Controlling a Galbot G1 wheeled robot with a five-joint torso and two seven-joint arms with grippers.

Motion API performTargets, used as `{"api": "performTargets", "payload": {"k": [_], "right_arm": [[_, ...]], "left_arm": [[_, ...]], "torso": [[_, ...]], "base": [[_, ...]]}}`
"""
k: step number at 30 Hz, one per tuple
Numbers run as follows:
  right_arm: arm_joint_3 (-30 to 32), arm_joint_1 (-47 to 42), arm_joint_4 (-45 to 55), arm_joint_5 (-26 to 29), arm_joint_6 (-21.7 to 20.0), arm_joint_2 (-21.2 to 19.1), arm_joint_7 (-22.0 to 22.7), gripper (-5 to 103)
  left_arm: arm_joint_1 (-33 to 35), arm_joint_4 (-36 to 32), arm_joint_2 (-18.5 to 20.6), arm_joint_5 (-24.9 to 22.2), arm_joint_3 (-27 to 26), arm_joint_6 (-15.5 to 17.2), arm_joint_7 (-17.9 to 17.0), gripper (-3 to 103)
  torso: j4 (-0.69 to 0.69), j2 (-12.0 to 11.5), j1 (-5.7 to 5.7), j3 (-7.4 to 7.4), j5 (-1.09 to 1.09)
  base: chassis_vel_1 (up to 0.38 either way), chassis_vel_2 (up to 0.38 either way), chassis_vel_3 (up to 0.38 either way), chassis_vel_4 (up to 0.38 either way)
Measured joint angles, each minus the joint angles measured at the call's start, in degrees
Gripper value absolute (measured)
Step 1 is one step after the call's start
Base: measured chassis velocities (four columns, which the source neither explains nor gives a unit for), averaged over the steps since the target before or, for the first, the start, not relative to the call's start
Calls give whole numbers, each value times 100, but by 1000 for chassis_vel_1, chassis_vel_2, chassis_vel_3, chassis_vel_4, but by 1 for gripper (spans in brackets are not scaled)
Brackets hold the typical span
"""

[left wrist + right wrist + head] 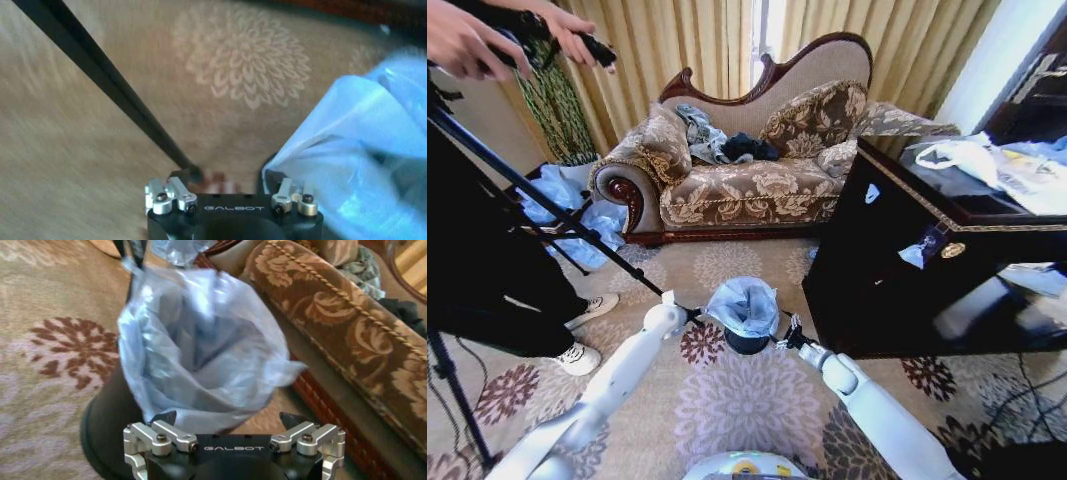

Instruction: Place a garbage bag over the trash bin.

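The small black trash bin (747,345) stands on the patterned carpet just ahead of me, with the pale blue garbage bag (745,303) bunched upright in its mouth. My left gripper (695,317) is at the bag's left edge and my right gripper (789,335) is at its right edge. In the left wrist view the left gripper (229,172) is open, and the bag (360,165) lies beside one finger. In the right wrist view the right gripper (227,420) is open, its jaws spread either side of the bag's (200,350) lower edge above the bin's wall (107,425).
A large glossy black cabinet (897,260) stands close on the right, with a white plastic bag (972,160) on top. An ornate sofa (747,180) stands behind the bin. A tripod leg (547,215) and a person's feet (582,355) are on the left, near a heap of blue plastic (577,210).
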Motion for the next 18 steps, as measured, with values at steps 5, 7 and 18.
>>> {"api": "performTargets", "payload": {"k": [5,7,18], "right_arm": [[64,8,-65,-9,71,58,14,100],[77,-3,-128,-45,142,126,63,100],[200,-324,426,130,118,49,302,100]], "left_arm": [[397,-415,343,972,-1,-246,541,92],[425,-383,346,1126,-2,-432,579,96],[-146,-205,332,1562,-5,-1360,957,100]], "torso": [[2,0,-1,0,-1],[1,0,0,0,0],[-3,0,1,0,0]], "base": [[0,0,0,0],[0,0,0,0],[0,0,0,0]]}}
